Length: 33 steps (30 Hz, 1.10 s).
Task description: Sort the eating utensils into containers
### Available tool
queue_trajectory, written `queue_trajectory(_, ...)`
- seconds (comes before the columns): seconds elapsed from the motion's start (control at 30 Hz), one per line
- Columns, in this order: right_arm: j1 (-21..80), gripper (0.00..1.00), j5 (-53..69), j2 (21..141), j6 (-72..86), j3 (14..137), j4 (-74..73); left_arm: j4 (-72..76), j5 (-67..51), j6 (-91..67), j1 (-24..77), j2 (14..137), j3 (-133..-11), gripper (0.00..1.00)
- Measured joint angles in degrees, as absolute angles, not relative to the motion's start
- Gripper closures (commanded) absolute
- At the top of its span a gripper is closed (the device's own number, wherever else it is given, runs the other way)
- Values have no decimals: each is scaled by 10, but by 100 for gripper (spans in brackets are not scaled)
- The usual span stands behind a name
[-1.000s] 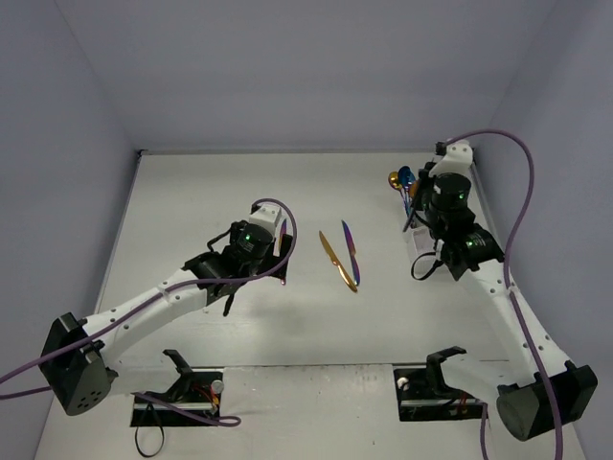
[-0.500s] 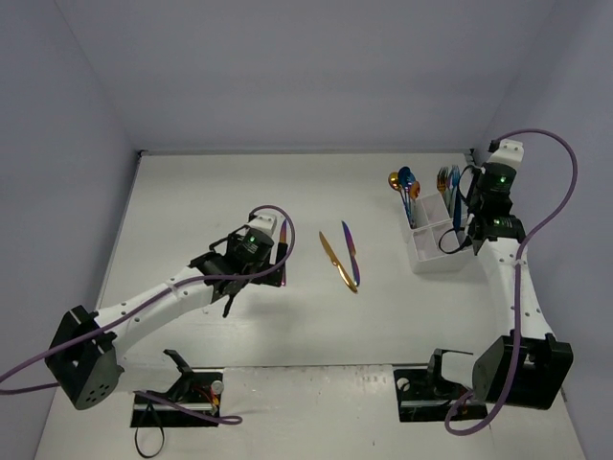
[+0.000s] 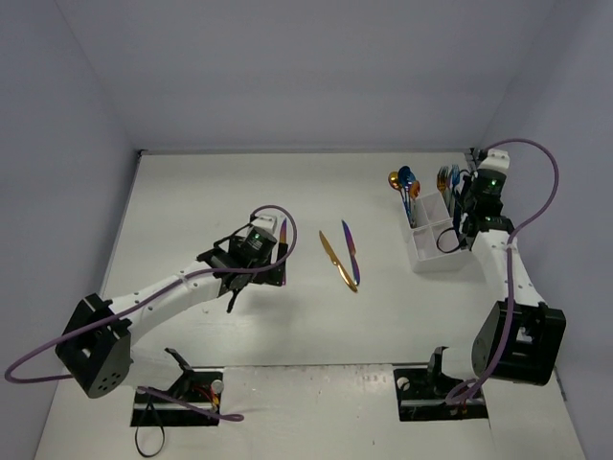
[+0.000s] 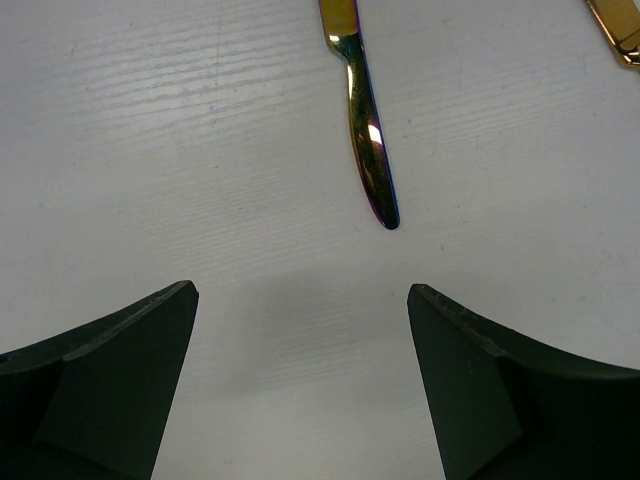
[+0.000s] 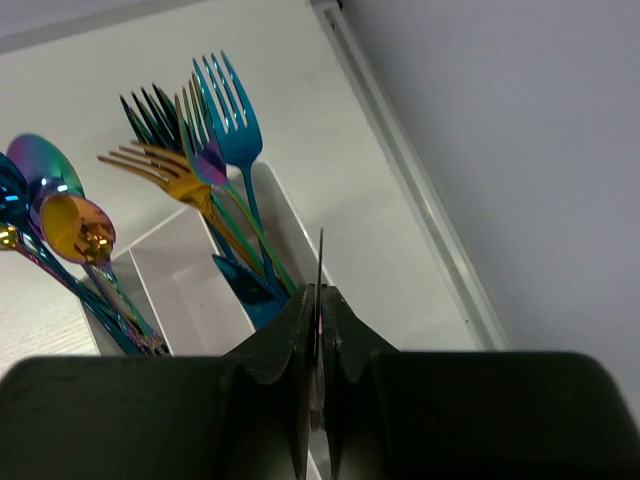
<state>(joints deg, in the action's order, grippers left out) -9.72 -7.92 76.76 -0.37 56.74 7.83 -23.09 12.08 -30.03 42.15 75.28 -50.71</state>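
Note:
My left gripper point(image 3: 271, 266) point(image 4: 300, 290) hangs open just above the table, nothing between its fingers. A rainbow knife point(image 4: 368, 150) point(image 3: 283, 233) lies just ahead of it, handle toward the jaws. A gold knife point(image 3: 333, 259) and a purple knife point(image 3: 351, 251) lie side by side mid-table. My right gripper point(image 5: 320, 292) point(image 3: 465, 211) is shut on a thin blade seen edge-on, a knife point(image 5: 320, 255), above the far right side of the white caddy point(image 5: 180, 270) point(image 3: 433, 251). Forks point(image 5: 220, 110), spoons point(image 5: 60, 210) and a blue knife blade point(image 5: 250, 295) stand in the caddy.
The right wall point(image 5: 520, 150) and the table's raised edge strip point(image 5: 420, 190) run close beside the caddy. The gold knife's end point(image 4: 620, 25) shows at the top right of the left wrist view.
The right arm swung from the caddy's left side down to its far right side, still gripping the knife. The left gripper sank lower near the rainbow knife.

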Motion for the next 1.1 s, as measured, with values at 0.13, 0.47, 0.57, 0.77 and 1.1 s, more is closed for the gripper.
queue_trajectory(0.13, -97, 86, -76, 768, 5, 544, 81, -230, 117, -307, 412, 776, -515, 16)
queue_trajectory(0.47, -97, 46, -56, 746, 33, 528, 83, -229, 114, -322, 401, 848, -572, 16)
queue_trajectory(0.57, -94, 37, -42, 707, 45, 531, 73, -227, 114, -328, 397, 875, -593, 19)
queue_trajectory(0.77, -89, 32, -18, 625, 72, 547, 57, -234, 120, -341, 392, 954, -657, 34)
queue_trajectory(1.1, -84, 24, 43, 534, 119, 527, 29, -261, 121, -374, 389, 1057, -730, 55)
